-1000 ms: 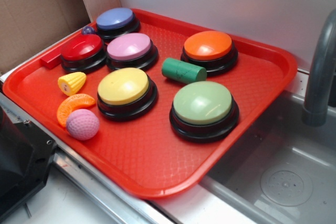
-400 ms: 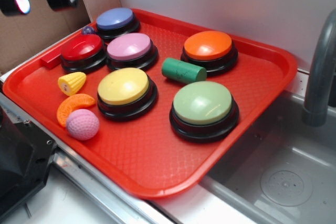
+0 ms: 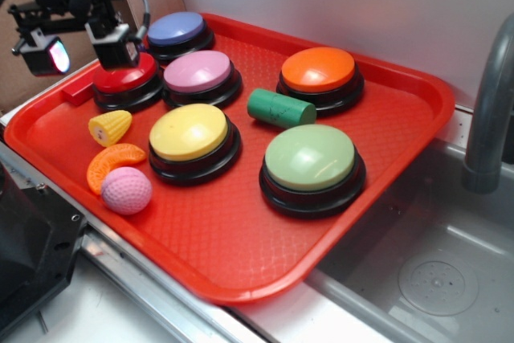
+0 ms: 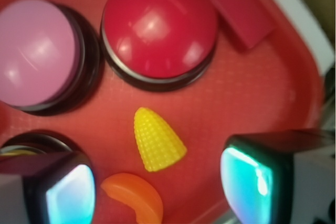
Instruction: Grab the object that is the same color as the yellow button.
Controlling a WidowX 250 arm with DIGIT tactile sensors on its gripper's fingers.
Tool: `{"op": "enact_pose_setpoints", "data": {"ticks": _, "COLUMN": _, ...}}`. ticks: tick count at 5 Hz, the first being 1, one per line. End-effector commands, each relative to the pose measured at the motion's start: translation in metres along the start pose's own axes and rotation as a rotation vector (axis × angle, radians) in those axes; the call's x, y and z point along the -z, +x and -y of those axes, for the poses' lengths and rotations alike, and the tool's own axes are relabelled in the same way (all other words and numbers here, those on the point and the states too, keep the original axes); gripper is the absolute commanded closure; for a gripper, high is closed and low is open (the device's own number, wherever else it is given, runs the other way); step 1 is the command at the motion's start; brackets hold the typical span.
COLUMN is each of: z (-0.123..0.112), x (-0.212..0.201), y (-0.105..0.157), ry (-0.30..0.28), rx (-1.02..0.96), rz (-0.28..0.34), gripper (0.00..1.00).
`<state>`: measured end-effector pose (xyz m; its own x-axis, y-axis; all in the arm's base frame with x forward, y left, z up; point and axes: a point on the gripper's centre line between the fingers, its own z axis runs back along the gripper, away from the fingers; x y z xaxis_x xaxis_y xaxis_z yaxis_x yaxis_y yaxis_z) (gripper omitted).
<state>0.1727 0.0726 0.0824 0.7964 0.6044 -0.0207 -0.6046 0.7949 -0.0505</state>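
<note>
In your exterior view, the gripper (image 3: pixel 83 44) hung above the far left corner of the red tray (image 3: pixel 241 255), its two fingers spread wide apart with nothing between them, one finger (image 3: pixel 119 44) overlapping the red button (image 3: pixel 124 79) and the other out past the tray's left rim. This view alone showed you the whole tray load: away to the gripper's right sat the blue button (image 3: pixel 177 31), the pink button (image 3: pixel 198 72), the orange button (image 3: pixel 318 70), the green cylinder (image 3: pixel 280 108) and the pale green button (image 3: pixel 310 158), while the yellow button (image 3: pixel 189 132) stood below and right of it. The corn piece (image 3: pixel 109 127) lay on the tray floor below the gripper, clear of both fingers, just left of the yellow button, with the orange slice (image 3: pixel 112 163) and the pink ball (image 3: pixel 126 189) nearer the front rim. Your wrist view lost most of that but looked straight down between the parted fingers (image 4: pixel 252 179): the corn piece (image 4: pixel 155 140) lay on the tray (image 4: pixel 247 87) in the gap, touching neither, its narrow tip toward the red button (image 4: pixel 159 24), the pink button (image 4: pixel 37 51) beside that, and the orange slice (image 4: pixel 134 196) just beside the corn's wide end.
</note>
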Motion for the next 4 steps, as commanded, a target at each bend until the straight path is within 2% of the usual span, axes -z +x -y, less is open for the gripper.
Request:
{"op": "enact_pose_setpoints", "data": {"ticks": 1, "z": -0.009, "x": 0.036, "y": -0.002, "ry": -0.013, "rx": 0.003, "rz": 0.044, "gripper": 0.0}}
{"op": "enact_pose_setpoints", "data": {"ticks": 4, "z": -0.006, "x": 0.067, "y": -0.006, "ry": -0.03, "rx": 0.037, "rz": -0.009, "gripper": 0.0}}
